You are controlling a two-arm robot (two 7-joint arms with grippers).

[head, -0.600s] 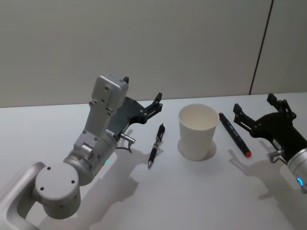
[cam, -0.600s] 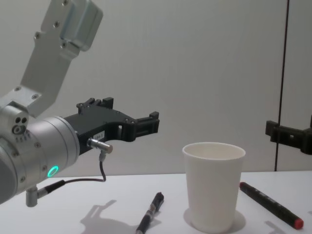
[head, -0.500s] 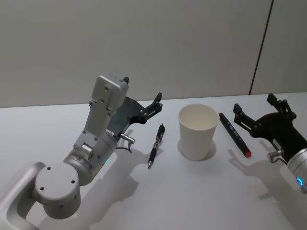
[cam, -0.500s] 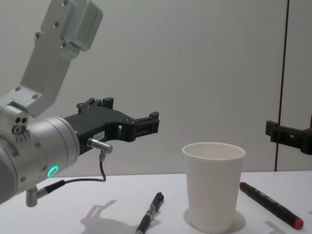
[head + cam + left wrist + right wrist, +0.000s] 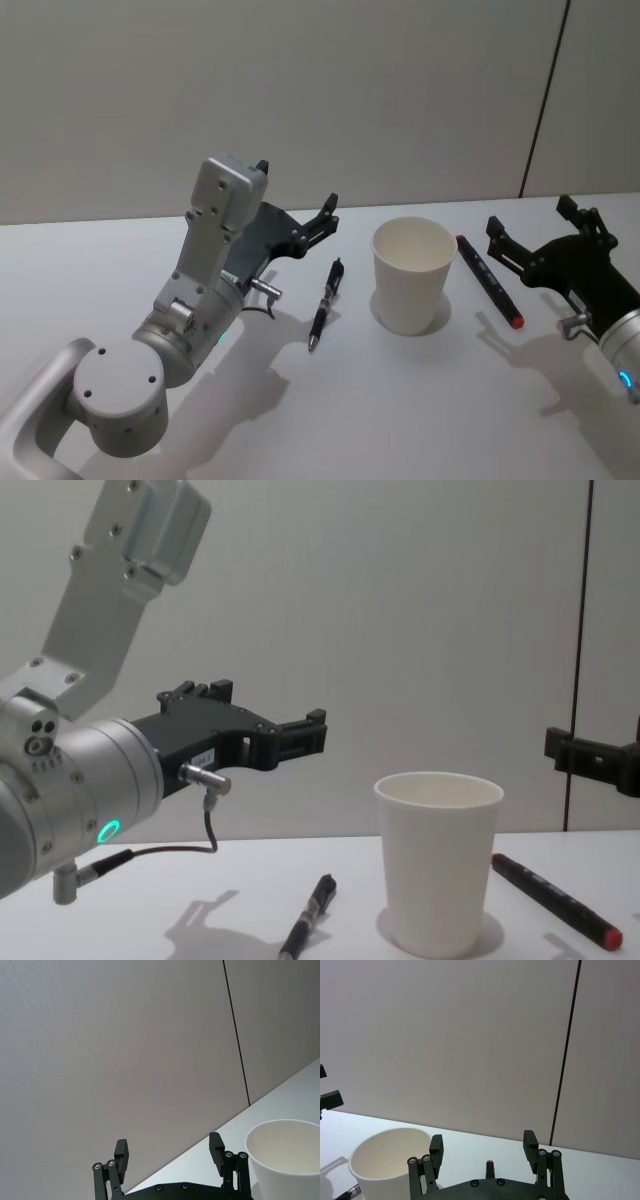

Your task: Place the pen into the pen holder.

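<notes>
Pen holder (image 5: 411, 278), a plain white paper cup, stands upright near the middle of the white table (image 5: 400, 410), with its mouth open to the ceiling and nothing that I can see inside. The pen (image 5: 326, 303), slim and black, lies flat on the table just to the cup's left, apart from it, with its tip toward the robot. On the cup's other side lies a black marker (image 5: 490, 282), its red end nearer the robot, also clear of the cup.

The left gripper (image 5: 169, 1147) hangs in the air above the table, left of the pen and pointing toward the back wall. Its two black fingers are spread wide with nothing between them. The right gripper (image 5: 483, 1141) is raised over the table's right side, beyond the marker. Its claw is likewise spread and holds nothing.
</notes>
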